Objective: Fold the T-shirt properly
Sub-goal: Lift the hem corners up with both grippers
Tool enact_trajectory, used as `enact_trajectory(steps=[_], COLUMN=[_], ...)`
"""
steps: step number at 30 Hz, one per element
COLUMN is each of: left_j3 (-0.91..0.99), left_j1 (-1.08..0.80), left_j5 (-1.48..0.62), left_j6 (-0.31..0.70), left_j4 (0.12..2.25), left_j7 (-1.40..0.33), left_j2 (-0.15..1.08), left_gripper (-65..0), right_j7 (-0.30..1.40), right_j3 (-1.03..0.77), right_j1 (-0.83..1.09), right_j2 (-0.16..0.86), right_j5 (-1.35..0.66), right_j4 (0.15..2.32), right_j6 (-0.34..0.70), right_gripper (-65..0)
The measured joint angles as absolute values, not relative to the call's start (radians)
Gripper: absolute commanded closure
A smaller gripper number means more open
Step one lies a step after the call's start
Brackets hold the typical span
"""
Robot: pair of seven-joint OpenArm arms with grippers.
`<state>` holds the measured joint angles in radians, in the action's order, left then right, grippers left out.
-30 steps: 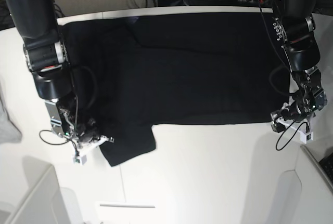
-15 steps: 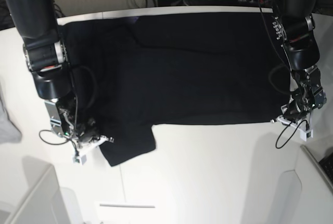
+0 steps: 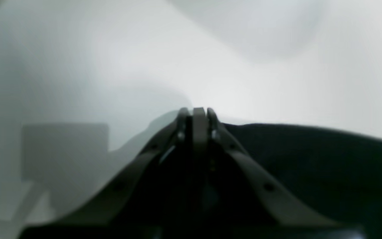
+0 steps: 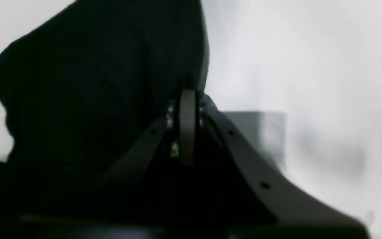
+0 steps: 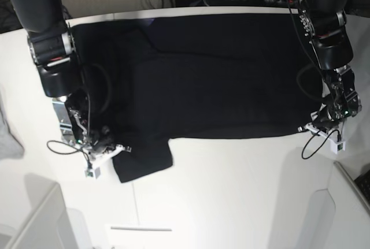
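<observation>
a: shirt [image 5: 214, 75] looks plain black, spread flat across the far half of the counter [image 5: 231, 191], one sleeve sticking out toward the near side.

b: yep. left gripper [image 5: 315, 126] is pinched on the hem corner, right gripper [image 5: 118, 151] is clamped on the sleeve edge. near half's bare white.

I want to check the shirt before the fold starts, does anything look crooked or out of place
Mostly not. The T-shirt lies flat and spread on the white table, plain black side up. One sleeve juts toward the near edge by the right gripper; the left gripper sits at the opposite corner. Both are shut at the cloth's edge.
</observation>
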<state>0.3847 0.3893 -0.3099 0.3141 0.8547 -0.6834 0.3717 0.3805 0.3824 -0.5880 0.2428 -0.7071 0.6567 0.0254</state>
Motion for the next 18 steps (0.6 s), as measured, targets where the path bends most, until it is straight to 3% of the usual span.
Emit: enact_trajectory(steps=[13, 18], left_j3=[0.395, 0.396], left_j1=[0.333, 0.282], left_j5=[-0.311, -0.411], left_j6=[0.314, 0.314], left_j4=[1.105, 1.211], left_j7=[-0.809, -0.86], left_j2=[0.365, 0.358], left_gripper=[0.0, 0.0], right_j7=[0.39, 0.397], right_j3=[0.385, 0.373], right_j1=[-0.556, -0.501], right_j2=[0.294, 0.319], right_j5=[-0.706, -0.707], right_j4=[0.803, 0.921], right_j6=[0.01, 0.006], right_gripper=[0.0, 0.0])
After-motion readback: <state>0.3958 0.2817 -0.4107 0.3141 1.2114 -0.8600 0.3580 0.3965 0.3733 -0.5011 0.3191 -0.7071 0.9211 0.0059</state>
